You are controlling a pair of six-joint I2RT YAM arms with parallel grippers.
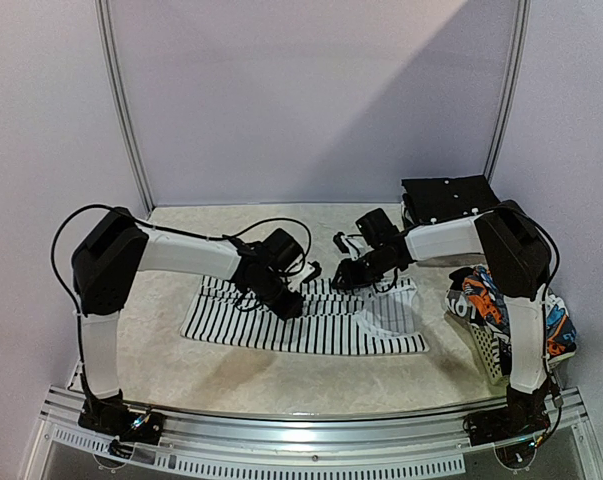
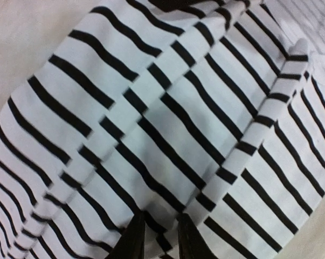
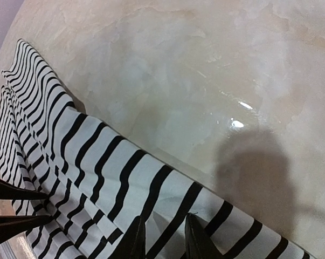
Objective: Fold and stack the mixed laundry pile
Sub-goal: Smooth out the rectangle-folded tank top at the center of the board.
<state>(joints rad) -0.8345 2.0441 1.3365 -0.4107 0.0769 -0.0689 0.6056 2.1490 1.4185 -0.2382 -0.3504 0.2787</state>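
A white garment with thin black stripes [image 1: 311, 325] lies spread across the middle of the table. My left gripper [image 1: 286, 300] is down on its upper middle part. In the left wrist view the dark fingers [image 2: 131, 240] stand apart over the striped garment [image 2: 167, 124], so the left gripper [image 2: 161, 237] is not shut on it. My right gripper [image 1: 346, 275] sits at the garment's far edge. Its fingers [image 3: 197, 240] stand apart over the striped garment [image 3: 103, 156], just inside the hem, so the right gripper [image 3: 165, 237] is not shut on it. An orange, blue and white printed garment [image 1: 481, 300] hangs out of the basket at the right.
A white lattice basket [image 1: 489, 352] stands at the right, beside the right arm's base. A black box [image 1: 449, 197] sits at the back right. The beige tabletop [image 1: 221, 225] runs to the back wall, and a metal rail [image 1: 311, 425] lines the near edge.
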